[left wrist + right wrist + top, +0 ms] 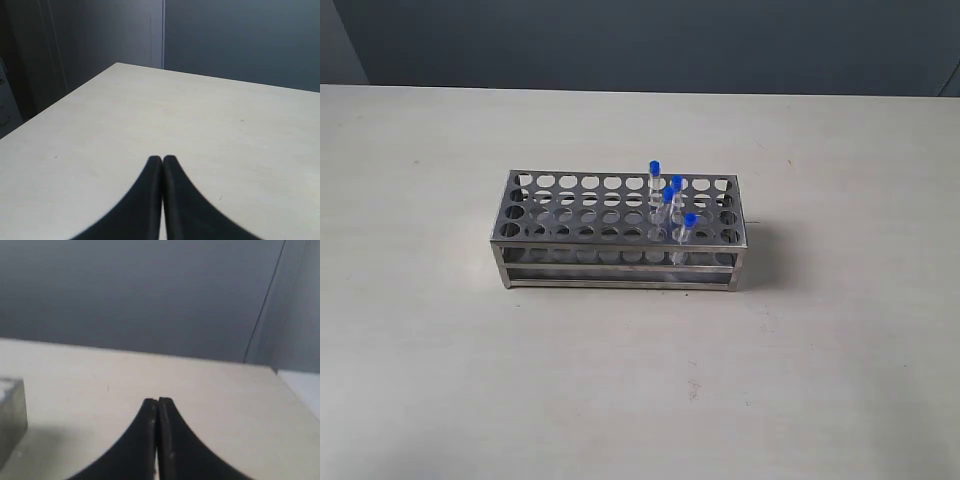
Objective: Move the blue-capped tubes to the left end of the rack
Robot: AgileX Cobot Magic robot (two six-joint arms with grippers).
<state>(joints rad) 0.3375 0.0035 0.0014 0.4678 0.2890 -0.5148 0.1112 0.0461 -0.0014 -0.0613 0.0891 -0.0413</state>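
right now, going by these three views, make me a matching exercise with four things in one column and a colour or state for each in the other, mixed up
Things:
1. tubes
2. rack
3. left fingers
4. table

Colour or state:
A. pale beige
B. shiny steel, top full of round holes
C. blue caps, standing toward the rack's right end
D. black, pressed together, holding nothing

Pairs: 1-C, 2-B, 3-D, 4-A
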